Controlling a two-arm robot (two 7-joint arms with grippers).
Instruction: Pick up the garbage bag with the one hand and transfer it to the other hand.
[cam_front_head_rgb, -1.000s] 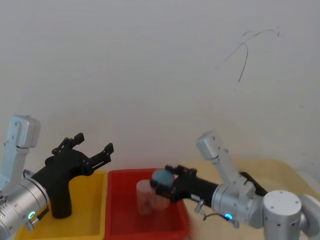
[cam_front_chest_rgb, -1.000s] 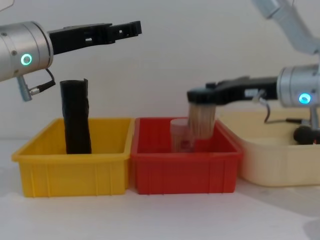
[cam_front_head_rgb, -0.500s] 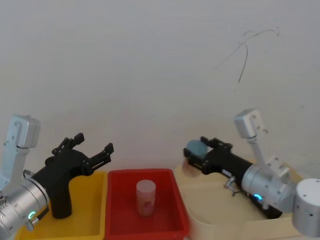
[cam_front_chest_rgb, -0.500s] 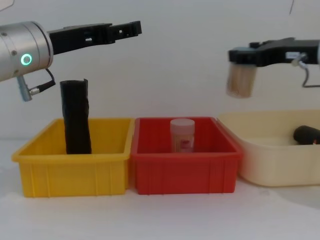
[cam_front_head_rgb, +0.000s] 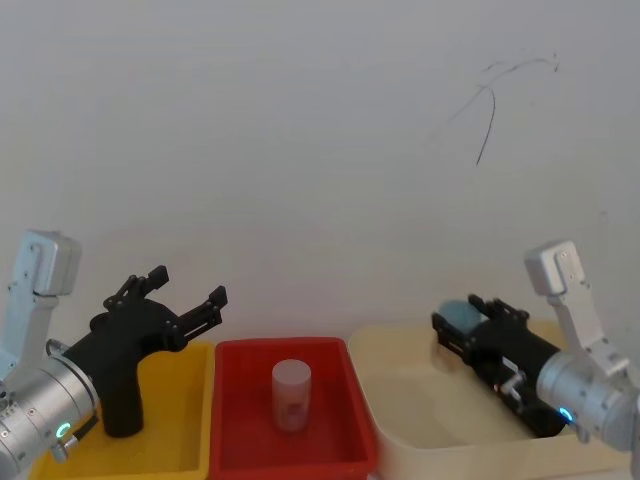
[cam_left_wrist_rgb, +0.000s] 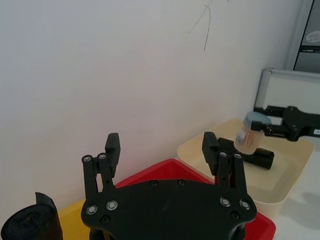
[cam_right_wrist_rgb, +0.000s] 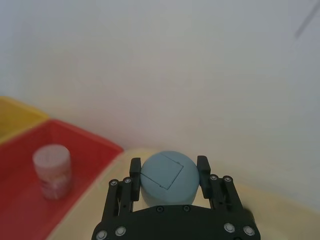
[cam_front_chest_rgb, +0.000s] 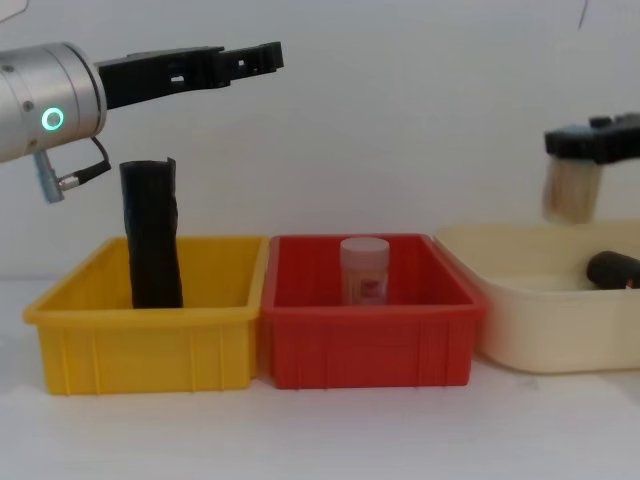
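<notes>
A black cylinder with a rounded end lies inside the cream tub (cam_front_chest_rgb: 530, 335) on the right; the left wrist view has it as well (cam_left_wrist_rgb: 260, 157). My right gripper (cam_front_chest_rgb: 562, 143) hovers over that tub, above and just left of the cylinder, shut on a small tan jar with a blue lid (cam_right_wrist_rgb: 165, 176). My left gripper (cam_front_chest_rgb: 255, 55) stands open and holds nothing, high over the yellow bin (cam_front_chest_rgb: 150, 345); its two fingers spread wide in the left wrist view (cam_left_wrist_rgb: 161, 142).
The garbage bag, a black roll with a notched top (cam_front_chest_rgb: 152, 235), stands upright in the yellow bin. The red bin (cam_front_chest_rgb: 365, 345) in the middle holds a pale jar with a pink label (cam_front_chest_rgb: 364, 270). A white wall runs close behind all three containers.
My right gripper has carried the blue-lidded jar from over the red bin up and rightward, and now holds it over the cream tub. The left arm has not moved.
</notes>
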